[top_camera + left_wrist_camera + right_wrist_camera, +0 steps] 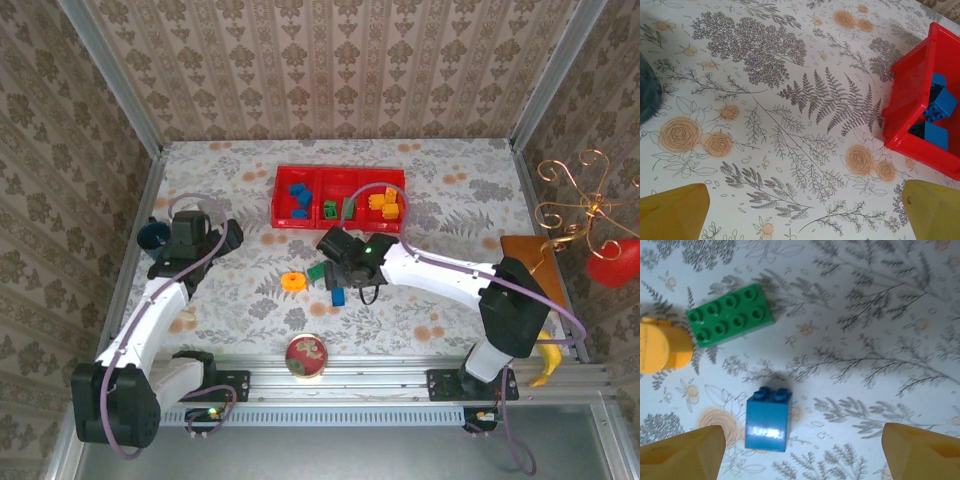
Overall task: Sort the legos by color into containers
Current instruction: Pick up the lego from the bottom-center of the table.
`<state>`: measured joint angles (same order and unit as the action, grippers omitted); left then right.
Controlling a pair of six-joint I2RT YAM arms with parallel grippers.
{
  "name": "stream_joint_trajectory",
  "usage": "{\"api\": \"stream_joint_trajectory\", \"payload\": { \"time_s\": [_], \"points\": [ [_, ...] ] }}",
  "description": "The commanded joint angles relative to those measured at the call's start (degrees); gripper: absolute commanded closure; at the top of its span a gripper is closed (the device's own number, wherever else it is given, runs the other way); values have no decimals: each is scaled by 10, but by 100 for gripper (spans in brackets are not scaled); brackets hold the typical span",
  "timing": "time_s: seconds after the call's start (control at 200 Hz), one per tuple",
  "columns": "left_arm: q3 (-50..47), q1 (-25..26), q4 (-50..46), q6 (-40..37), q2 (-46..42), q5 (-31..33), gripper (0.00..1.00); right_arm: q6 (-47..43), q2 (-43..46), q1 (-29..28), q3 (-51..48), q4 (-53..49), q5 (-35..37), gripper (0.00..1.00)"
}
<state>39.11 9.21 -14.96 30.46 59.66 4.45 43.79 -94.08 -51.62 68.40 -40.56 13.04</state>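
Where the surface carries loose pieces: green block and blue block, apart; orange ring just left of them.
Red tray: blue blocks in left compartment, green blocks in middle, orange blocks in right.
Right claw: released, blue block below and ahead of its fingers, untouched.
Left claw: released, empty, near the tray's blue-block end.

Top external: high, near edge, overlooks whole table. Wrist views: close, downward; left shares tray corner.
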Motion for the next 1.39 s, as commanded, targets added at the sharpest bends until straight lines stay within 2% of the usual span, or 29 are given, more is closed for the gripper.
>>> {"api": "stream_joint_trajectory", "payload": {
  "time_s": [0.0, 0.245, 0.645, 1.005, 1.39],
  "points": [
    [12, -6, 0, 4, 3, -6, 0, 31, -23, -11, -4, -10, -25, 17],
    [10, -6, 2, 7, 4, -7, 0, 33, -50, -17, -4, 3, -38, 19],
    [8, -6, 1, 7, 5, -6, 0, 25, -104, -17, 1, 38, -58, 33],
    [6, -6, 4, 9, 8, -7, 0, 22, -141, -17, 0, 48, -66, 37],
    [5, -6, 2, 9, 7, -6, 0, 19, -160, -18, 0, 49, -68, 52]
  ]
}}
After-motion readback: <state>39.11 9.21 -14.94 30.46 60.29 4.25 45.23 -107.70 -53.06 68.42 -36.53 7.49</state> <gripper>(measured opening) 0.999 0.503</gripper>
